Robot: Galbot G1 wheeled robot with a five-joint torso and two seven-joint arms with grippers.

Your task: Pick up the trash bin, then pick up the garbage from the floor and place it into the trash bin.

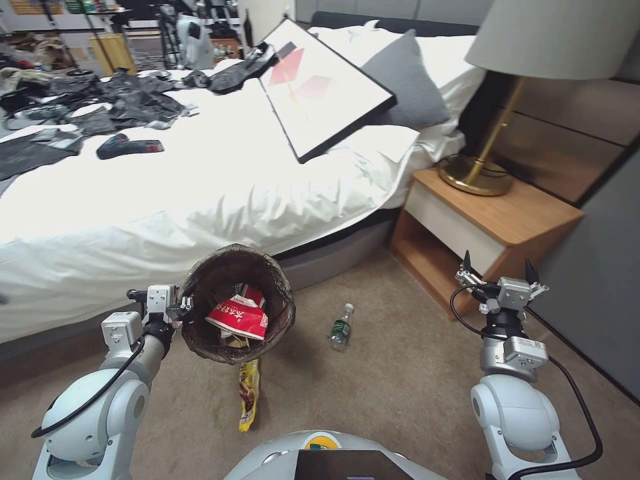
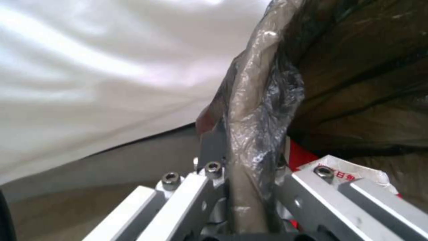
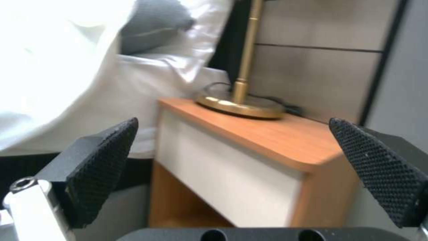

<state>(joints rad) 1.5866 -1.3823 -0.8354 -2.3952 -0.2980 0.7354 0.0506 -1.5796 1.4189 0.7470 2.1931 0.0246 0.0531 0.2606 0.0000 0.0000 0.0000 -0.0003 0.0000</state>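
BEDSIDE CLEAN-UP: the left gripper [image 1: 183,308] pinches the bag-lined rim of the trash bin [image 1: 237,303] and holds it off the floor [image 1: 400,373], mouth tipped toward the robot, w/ a red-and-white wrapper [image 1: 239,317] already inside. In the left wrist view the fingers [image 2: 209,174] sit either side of the folded liner [image 2: 256,110], clamped on it. The right gripper [image 1: 497,270] hangs empty and wide apart in front of the nightstand [image 1: 507,220], pads [image 3: 100,164] well separated.

Garbage left on the carpet: a small plastic bottle [image 1: 341,327] just right of the bin, btwn bin and nightstand, and a yellow snack wrapper [image 1: 249,393] lying under the bin's lower edge, near the robot's base.

Step in hand, by my read: fetch the bottle w/ the right arm. To do it well, come down over the bottle's middle, jaws across its narrow axis, since it lies on its side and may roll. Keep the bin level enough that the contents don't spill, and bring its mouth toward the right arm for a short drop. The rim grip is on thin plastic, so avoid jerks.
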